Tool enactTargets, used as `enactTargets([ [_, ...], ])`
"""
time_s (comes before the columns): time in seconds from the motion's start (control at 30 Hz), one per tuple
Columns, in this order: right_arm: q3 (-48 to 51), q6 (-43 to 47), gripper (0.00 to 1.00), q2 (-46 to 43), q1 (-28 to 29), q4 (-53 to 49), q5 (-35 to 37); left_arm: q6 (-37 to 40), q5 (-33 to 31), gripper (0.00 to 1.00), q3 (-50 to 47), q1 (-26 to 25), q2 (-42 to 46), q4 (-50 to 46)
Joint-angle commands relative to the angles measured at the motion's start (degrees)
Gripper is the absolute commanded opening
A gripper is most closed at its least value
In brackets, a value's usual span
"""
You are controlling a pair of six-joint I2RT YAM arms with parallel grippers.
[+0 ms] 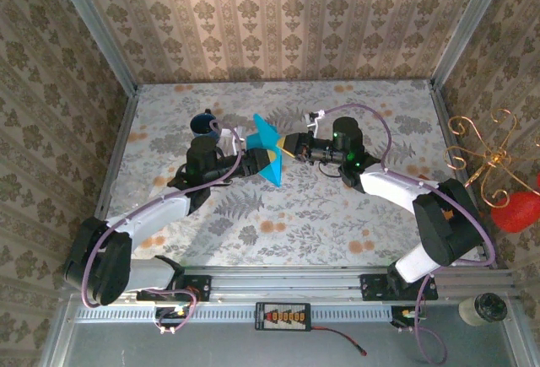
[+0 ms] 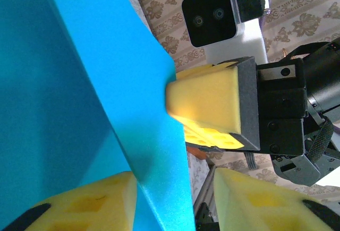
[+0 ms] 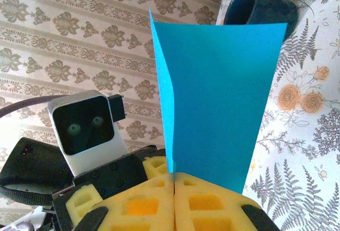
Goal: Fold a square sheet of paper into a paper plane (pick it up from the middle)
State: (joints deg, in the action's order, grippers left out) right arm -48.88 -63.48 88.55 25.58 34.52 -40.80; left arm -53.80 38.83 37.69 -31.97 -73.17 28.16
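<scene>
Aloft, blue paper (image 3: 212,98) pinched by right pincer (image 3: 174,180) (pressed shut), left pincer (image 2: 172,188) spread around it.

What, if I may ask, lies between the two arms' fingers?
The creased turquoise paper, between the left fingers and right fingers, shown in the top view.

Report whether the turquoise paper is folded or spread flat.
Folded: the right wrist view shows the square sheet of paper as two layers meeting at a crease, pinched in the shut right gripper.
</scene>
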Motion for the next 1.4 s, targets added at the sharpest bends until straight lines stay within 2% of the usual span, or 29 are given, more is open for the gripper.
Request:
enactTargets([
  [0.0, 1.05, -0.75, 0.08, -1.36, -0.53, 1.58, -1.60, -0.03, 0.92, 0.39, 0.54, -0.38, -0.65, 2.03],
  [0.5, 1.16, -1.05, 0.11, -1.41, -0.97, 1.60, -2.33, -0.21, 1.43, 0.20, 1.85, -0.38, -2.50, 1.85],
  [0.6, 1.16, -0.70, 0.17, -1.67, -1.30, 0.47, -2.18, 0.18, 1.21, 0.18, 2.21, -0.29, -2.50, 1.38],
  [0.8, 0.81, 3.33, 0.41, -4.64, -3.81, -8.82, 0.75, 1.71, 0.45, 0.15, 2.40, 0.56, -1.79, -1.77],
  [0.97, -0.15, 9.47, 0.48, -8.38, -5.68, -18.50, 4.19, 4.21, -0.15, 0.13, 2.86, 2.53, -0.52, -6.72],
  [1.07, -0.55, 12.19, 0.49, -11.10, -6.47, -22.91, 5.94, 8.44, -1.51, 0.11, 4.44, 3.98, 0.92, -14.56],
  [1.23, -0.45, 15.01, 0.49, -13.29, -7.37, -27.97, 8.78, 22.18, -10.93, 0.08, 12.18, 3.65, 1.85, -36.75],
  [1.37, -0.33, 16.64, 0.50, -14.46, -7.97, -31.11, 10.83, 30.75, -20.04, 0.08, 18.63, 2.17, 0.37, -49.61],
])
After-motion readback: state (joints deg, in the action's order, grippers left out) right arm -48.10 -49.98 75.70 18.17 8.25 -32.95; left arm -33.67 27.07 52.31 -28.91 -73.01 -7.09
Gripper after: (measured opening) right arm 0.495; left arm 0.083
